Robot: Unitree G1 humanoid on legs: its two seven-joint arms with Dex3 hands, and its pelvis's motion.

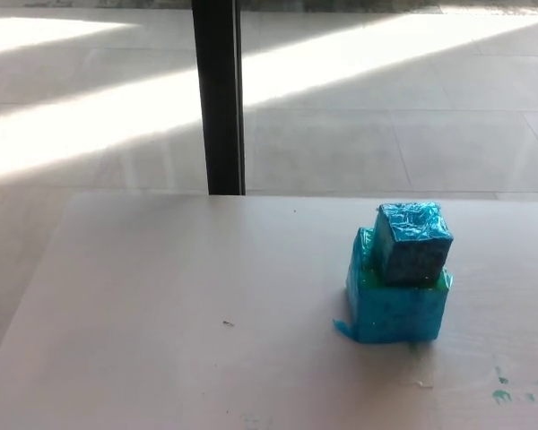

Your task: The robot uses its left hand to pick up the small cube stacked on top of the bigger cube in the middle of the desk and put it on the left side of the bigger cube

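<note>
A small cube [412, 242] wrapped in shiny blue film sits on top of a bigger turquoise cube [394, 309], slightly towards its right side. Both stand on the pale desk [188, 305], right of its middle in the head view. Neither of my hands shows in this view, and no arm reaches into the picture.
A dark vertical post [219, 94] rises behind the desk's far edge. Beyond it lies a tiled floor with bright bands of sunlight. Green paint specks [502, 394] mark the desk at the lower right. The desk's left edge slants down towards the picture's lower left.
</note>
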